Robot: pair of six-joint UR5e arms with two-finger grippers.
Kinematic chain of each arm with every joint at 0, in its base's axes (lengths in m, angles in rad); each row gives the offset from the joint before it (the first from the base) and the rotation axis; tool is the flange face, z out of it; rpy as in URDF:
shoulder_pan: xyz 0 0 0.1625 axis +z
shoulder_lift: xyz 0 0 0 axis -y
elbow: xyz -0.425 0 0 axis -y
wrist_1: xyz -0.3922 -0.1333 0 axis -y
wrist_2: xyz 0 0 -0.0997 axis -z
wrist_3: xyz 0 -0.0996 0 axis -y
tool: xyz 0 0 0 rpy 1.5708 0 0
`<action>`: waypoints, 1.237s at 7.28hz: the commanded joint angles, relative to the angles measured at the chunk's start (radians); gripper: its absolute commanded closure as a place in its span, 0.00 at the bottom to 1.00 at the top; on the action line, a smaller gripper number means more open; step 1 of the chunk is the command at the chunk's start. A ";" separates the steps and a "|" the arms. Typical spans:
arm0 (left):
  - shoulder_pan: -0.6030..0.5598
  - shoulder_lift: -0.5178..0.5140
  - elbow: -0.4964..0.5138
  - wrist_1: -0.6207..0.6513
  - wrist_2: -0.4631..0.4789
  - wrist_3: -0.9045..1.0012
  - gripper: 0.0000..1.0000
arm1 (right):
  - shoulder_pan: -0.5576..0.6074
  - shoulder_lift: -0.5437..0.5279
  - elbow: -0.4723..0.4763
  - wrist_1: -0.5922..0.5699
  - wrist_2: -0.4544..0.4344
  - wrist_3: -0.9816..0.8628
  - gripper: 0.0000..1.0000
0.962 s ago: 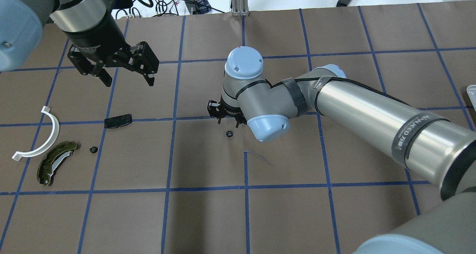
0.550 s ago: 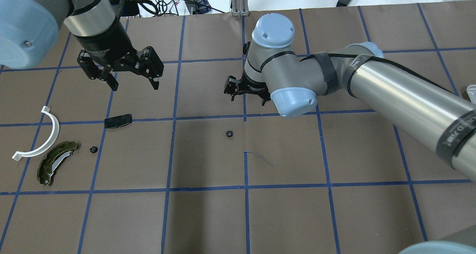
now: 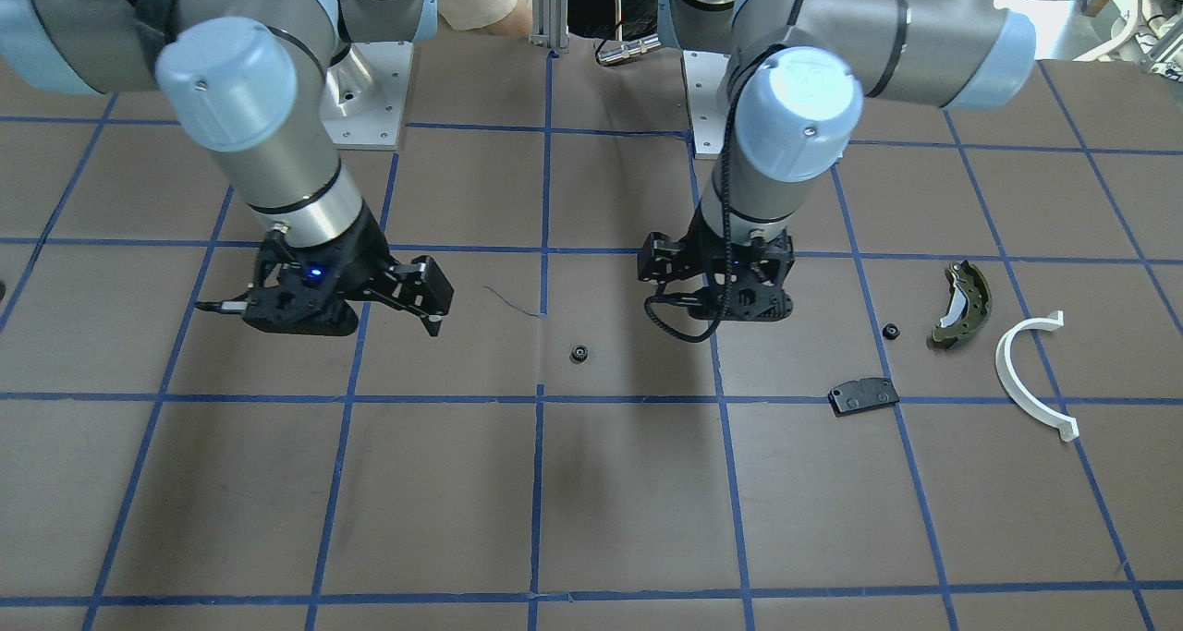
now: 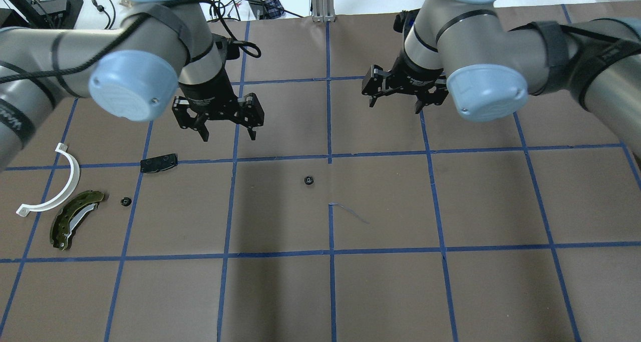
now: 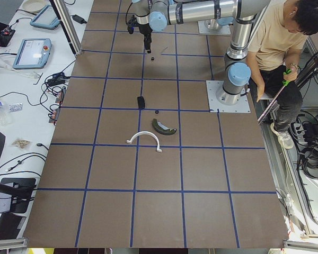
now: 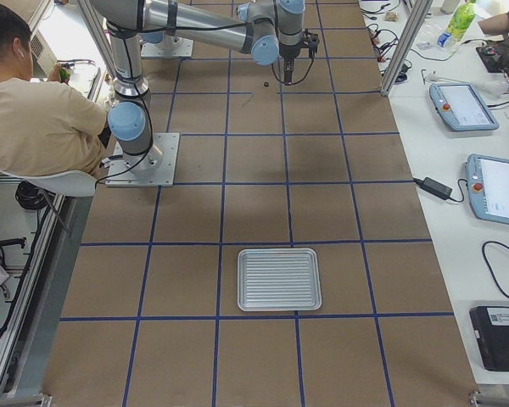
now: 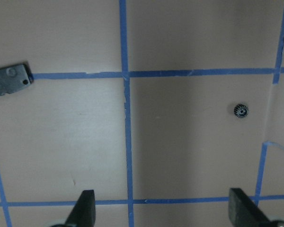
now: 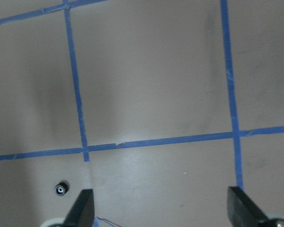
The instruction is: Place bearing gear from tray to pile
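Observation:
A small black bearing gear (image 4: 309,180) lies alone on the brown table near its middle; it also shows in the front view (image 3: 579,353) and in both wrist views (image 7: 240,110) (image 8: 61,189). My left gripper (image 4: 229,131) is open and empty, above the table to the gear's far left. My right gripper (image 4: 394,104) is open and empty, to the gear's far right. The pile lies at the left: black pad plate (image 4: 158,162), white half-ring (image 4: 55,187), olive brake shoe (image 4: 75,219), and a second small gear (image 4: 125,201). The ribbed metal tray (image 6: 280,280) shows only in the right side view.
Blue tape lines grid the table. A loose curl of tape (image 4: 350,213) lies just near of the gear. An aluminium post (image 4: 323,1) and cables stand at the far edge. A seated person (image 6: 42,110) is beside the robot's base.
My right gripper has pulled back from beside the middle gear, going far and right. My left gripper has moved right toward the centre. The gear has stayed put.

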 commanded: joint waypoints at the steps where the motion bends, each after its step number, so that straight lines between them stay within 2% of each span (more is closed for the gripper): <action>1: -0.083 -0.097 -0.119 0.304 -0.005 -0.094 0.00 | -0.099 -0.060 -0.012 0.109 -0.041 -0.110 0.00; 2: -0.112 -0.141 -0.124 0.395 -0.006 -0.143 0.00 | -0.110 -0.090 -0.019 0.155 -0.043 -0.118 0.00; 4: -0.188 -0.213 -0.131 0.429 -0.005 -0.244 0.00 | -0.127 -0.098 -0.071 0.236 -0.057 -0.119 0.00; 7: -0.226 -0.258 -0.144 0.439 0.003 -0.265 0.00 | -0.125 -0.094 -0.201 0.429 -0.089 -0.119 0.00; 8: -0.227 -0.261 -0.145 0.439 0.004 -0.263 0.05 | -0.116 -0.098 -0.231 0.469 -0.120 -0.114 0.00; 9: -0.226 -0.266 -0.141 0.442 0.006 -0.262 0.20 | -0.113 -0.086 -0.228 0.469 -0.118 -0.117 0.00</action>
